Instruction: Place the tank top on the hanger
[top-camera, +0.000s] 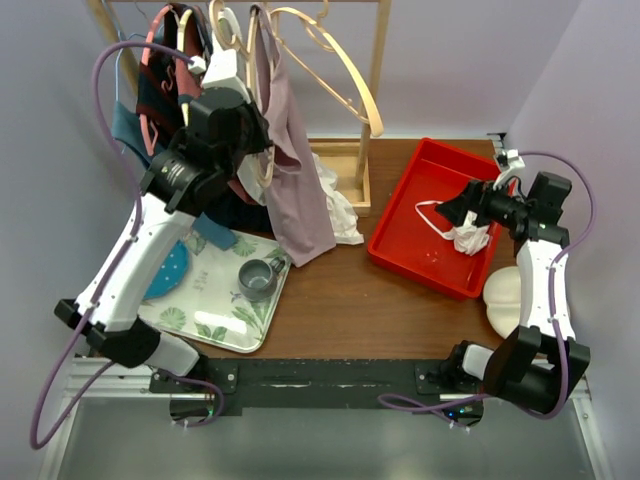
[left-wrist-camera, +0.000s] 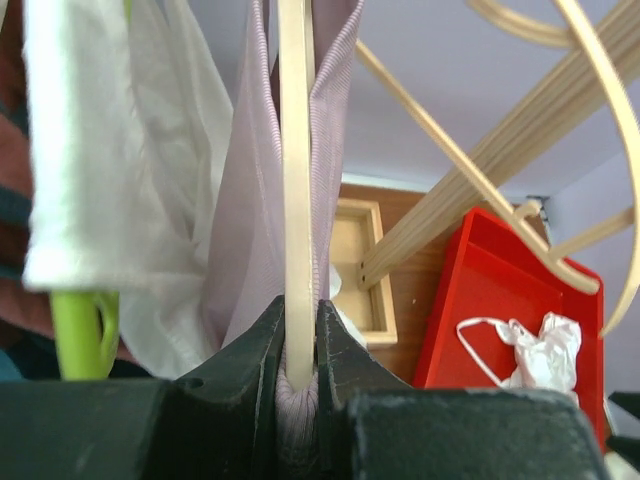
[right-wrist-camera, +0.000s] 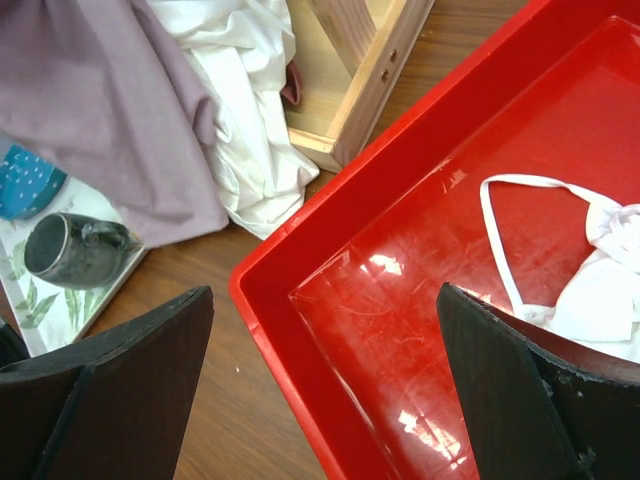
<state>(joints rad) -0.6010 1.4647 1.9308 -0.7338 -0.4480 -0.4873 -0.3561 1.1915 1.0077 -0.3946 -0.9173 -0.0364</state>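
Top external view: the left gripper (top-camera: 258, 125) is raised to the clothes rack at 11 o'clock. It sits against the tank top (top-camera: 300, 190), which hangs beside the hanger (top-camera: 360, 95) with its hem reaching the table. The right gripper (top-camera: 455, 213) is over the red tray (top-camera: 400, 215) at 3 o'clock. Left wrist view: the left gripper (left-wrist-camera: 298, 372) is pinched tight on a pale wooden bar of the hanger (left-wrist-camera: 296, 150), with the tank top (left-wrist-camera: 245, 250) draped on both sides of the bar and bunched between the fingers. Right wrist view: the right gripper (right-wrist-camera: 320, 390) is spread wide and holds nothing above the red tray (right-wrist-camera: 270, 290). The tank top (right-wrist-camera: 110, 110) lies at 10 o'clock, a white shirt (right-wrist-camera: 250, 120) at 12, a grey mug (right-wrist-camera: 70, 250) at 9 and a small white garment (right-wrist-camera: 590, 290) at 3.
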